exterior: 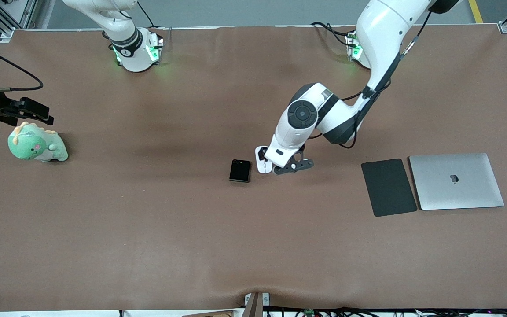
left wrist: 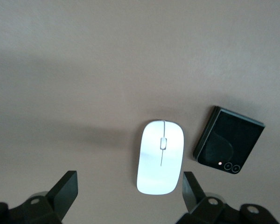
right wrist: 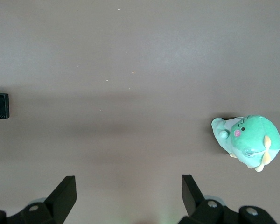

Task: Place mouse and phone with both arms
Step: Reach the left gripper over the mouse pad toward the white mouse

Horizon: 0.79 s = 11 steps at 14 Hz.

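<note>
From the front, my left gripper (exterior: 266,164) hangs low over the mouse (exterior: 263,165), which lies mid-table with the phone (exterior: 240,171) just beside it, toward the right arm's end. The pad (exterior: 388,186) and laptop (exterior: 456,181) sit side by side toward my left arm's end. My right gripper (exterior: 38,114) waits over the table just by the green plush toy (exterior: 37,146).

In my left wrist view the fingers (left wrist: 65,190) stand spread wide, nothing between them yet; the mouse (left wrist: 160,157) lies partly in the gap, nearer one finger (left wrist: 192,189), the phone (left wrist: 228,141) close alongside it.

In my right wrist view the fingers (right wrist: 63,193) are spread and empty, the toy (right wrist: 248,140) off to one side.

I judge the mouse light, rigid and slick, its shell curved: I'd pinch across its long flanks, low down, and keep clear of the phone.
</note>
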Each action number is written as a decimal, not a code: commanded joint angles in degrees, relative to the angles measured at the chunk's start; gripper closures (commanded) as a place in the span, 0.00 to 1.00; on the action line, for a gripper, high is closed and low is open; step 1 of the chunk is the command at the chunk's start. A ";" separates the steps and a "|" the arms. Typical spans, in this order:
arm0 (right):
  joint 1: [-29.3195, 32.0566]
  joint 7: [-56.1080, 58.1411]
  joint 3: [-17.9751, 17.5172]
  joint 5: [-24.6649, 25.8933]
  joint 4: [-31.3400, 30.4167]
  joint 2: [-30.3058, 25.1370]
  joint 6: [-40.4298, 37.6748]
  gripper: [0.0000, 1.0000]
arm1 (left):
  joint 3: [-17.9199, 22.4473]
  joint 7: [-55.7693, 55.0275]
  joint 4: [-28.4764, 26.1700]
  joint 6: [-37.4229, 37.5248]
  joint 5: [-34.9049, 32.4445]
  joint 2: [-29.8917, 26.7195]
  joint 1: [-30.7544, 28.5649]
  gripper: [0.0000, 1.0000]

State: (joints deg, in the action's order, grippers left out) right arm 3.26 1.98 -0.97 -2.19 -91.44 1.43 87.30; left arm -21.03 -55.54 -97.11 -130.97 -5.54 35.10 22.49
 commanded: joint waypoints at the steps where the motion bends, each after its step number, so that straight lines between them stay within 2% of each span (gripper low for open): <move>1: 0.69 0.75 -0.26 -0.18 0.30 0.77 0.41 0.00 | 0.99 -1.85 2.53 -1.04 -1.49 2.77 2.81 0.06; 6: 0.25 0.49 -0.35 -0.36 0.92 0.68 0.58 0.00 | 3.45 -6.24 4.29 -5.00 -4.91 7.08 6.86 0.10; 11: 0.08 0.75 -0.35 -0.36 0.30 2.00 1.64 0.00 | 3.63 -7.13 6.40 -5.70 -6.32 10.07 7.57 0.14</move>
State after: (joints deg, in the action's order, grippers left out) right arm 3.21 1.98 -1.08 -2.20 -91.36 2.51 88.77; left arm -18.21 -60.73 -92.40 -135.43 -10.00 43.61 29.03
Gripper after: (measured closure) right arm 0.000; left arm 0.110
